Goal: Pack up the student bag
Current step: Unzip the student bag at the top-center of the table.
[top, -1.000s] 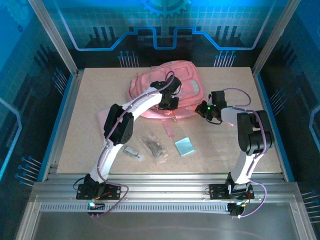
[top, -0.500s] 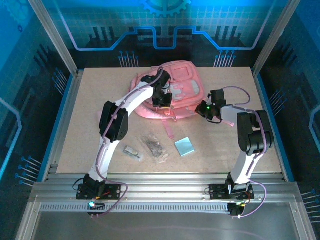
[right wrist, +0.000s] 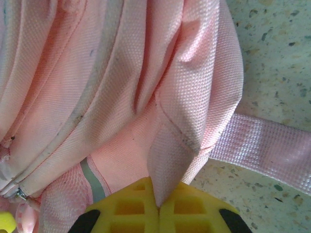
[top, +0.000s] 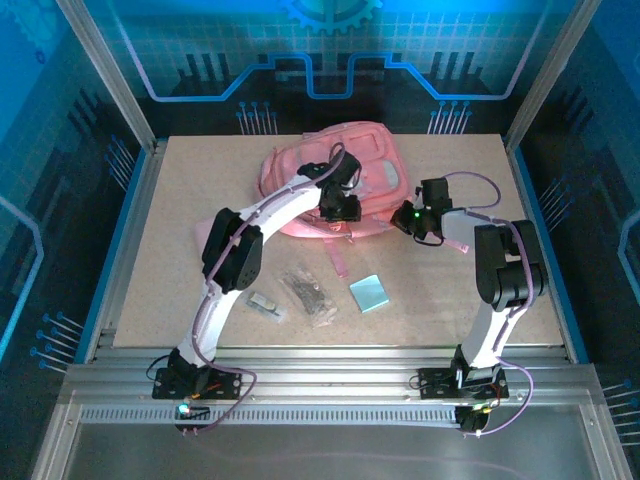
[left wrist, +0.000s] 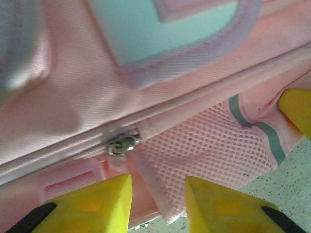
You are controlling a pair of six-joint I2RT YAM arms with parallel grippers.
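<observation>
The left gripper (left wrist: pixel 158 194) hangs with jaws parted just short of the zip pull (left wrist: pixel 121 144) on the student bag (top: pixel 372 150), which lies at the far middle of the table (top: pixel 180 200), likely to work the zip. The right gripper (right wrist: pixel 158 193) pinches a fold of the bag's fabric, probably to anchor it. There is one bag, and three loose items lie nearer: packet (top: pixel 264 303), clear pouch (top: pixel 308 292), blue card (top: pixel 369 293).

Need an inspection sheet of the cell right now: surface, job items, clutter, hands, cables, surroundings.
Surface: speckled table board, no spills seen.
Job's things: pink student bag lying at far centre; its strap trails toward the near side.
Clutter: clear packets and a pale blue card, loose near the strap.
Hands: left hand open, just below the zip slider; right hand shut on a fold of the bag's side.
Cables: purple cable looped above the right wrist.
Surroundings: aluminium frame, blue-lit panels.
</observation>
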